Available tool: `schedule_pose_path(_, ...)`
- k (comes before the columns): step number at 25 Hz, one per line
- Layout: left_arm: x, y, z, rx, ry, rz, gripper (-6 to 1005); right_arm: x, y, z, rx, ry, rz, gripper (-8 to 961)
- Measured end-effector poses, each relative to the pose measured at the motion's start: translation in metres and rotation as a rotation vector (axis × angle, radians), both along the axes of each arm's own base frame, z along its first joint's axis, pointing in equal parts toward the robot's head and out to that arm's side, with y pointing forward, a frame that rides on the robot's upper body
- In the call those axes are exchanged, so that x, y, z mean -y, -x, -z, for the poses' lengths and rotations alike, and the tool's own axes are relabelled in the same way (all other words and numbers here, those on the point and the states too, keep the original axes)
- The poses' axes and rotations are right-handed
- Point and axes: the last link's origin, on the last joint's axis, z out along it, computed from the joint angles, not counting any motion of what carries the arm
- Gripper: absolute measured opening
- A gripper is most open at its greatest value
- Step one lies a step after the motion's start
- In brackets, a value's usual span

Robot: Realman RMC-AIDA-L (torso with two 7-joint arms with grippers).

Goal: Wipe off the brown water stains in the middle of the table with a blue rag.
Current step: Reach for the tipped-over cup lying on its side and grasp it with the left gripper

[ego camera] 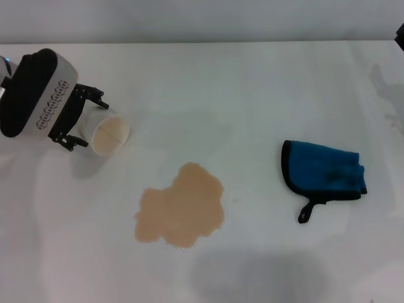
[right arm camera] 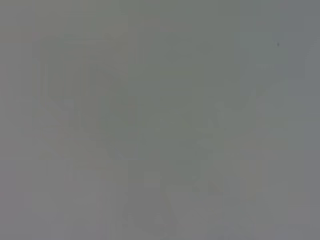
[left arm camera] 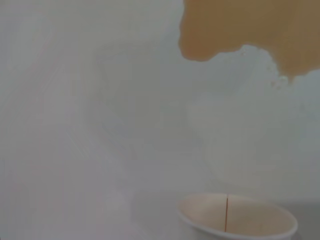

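**mod_k:** Jaws on the left gripper [ego camera: 88, 120] are clamped around a white paper cup [ego camera: 108, 131], tipped on its side with the beige inside facing the spill. That's at the far left of the worktop [ego camera: 252, 82].

**benchrat:** And the right one?

**mod_k:** Barely a dark sliver at the top right edge of the head view, so can't tell how its jaws stand. Its wrist view is plain grey.

**benchrat:** Where's the mess?

**mod_k:** The brown water stains [ego camera: 182, 207] are one lobed tan puddle mid-worktop. The blue rag [ego camera: 324, 171] lies flat well to its right, apart from it, black loop strap pointing toward the near edge.
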Motion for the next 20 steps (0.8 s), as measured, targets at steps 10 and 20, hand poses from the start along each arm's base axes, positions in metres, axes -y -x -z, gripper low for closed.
schedule_pose_path(10, -0.0001, 0.0069, 0.0023, 0.002, -0.03, -0.016, 877, -0.0001, 0.0002, 0.0003, -0.001, 0.0, 0.0, 871)
schedule_pose_path(20, 0.0003, 0.0084, 0.0049, 0.021, -0.043, -0.002, 787, 0.0004, -0.0001, 0.0008, -0.002, 0.002, 0.001, 871)
